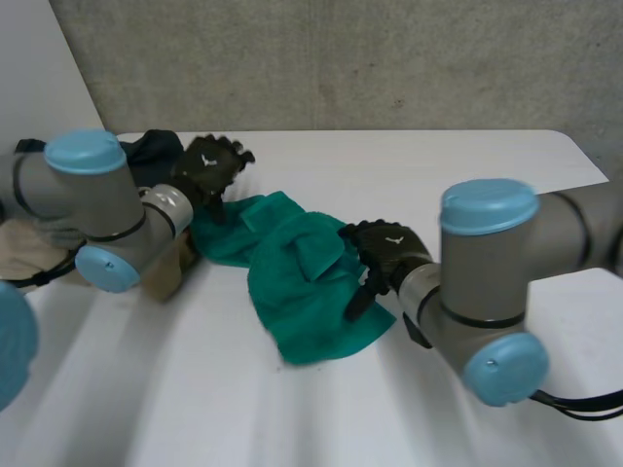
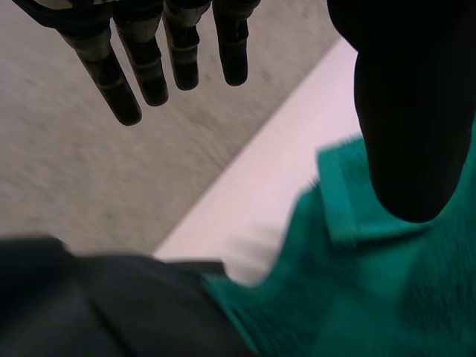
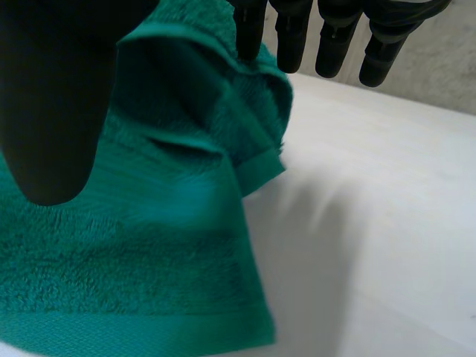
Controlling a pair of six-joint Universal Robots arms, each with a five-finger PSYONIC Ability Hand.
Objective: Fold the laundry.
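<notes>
Crumpled green towel [image 1: 302,282] at mid-worktop [image 1: 438,165]: soft, light and limp, likely to sag and bunch. Best pinched at hemmed corners. Left hand [image 1: 209,167] over its far left corner, fingers [image 2: 119,82] straight, holding nothing; right hand [image 1: 384,255] at its right edge, likewise open and empty.

towel [image 1: 311,282]: plain teal-green terry, no print; flat woven band of the same green just inside the hem
left hand [image 1: 207,170]: black, small white logo on its back
right hand [image 1: 384,251]: black, small white logo on its back
arms [image 1: 506,263]: grey joints, light-blue caps
dark garment [image 1: 151,154], tabletop's far left corner: near-black, faint navy cast, no pattern seen
beige cloth [image 1: 29,248], tabletop's left edge: pale beige, browner tan at one fold, plain
tabletop [image 1: 409,165]: white, unmarked
wall [image 1: 341,58]: mottled grey, concrete look
</notes>
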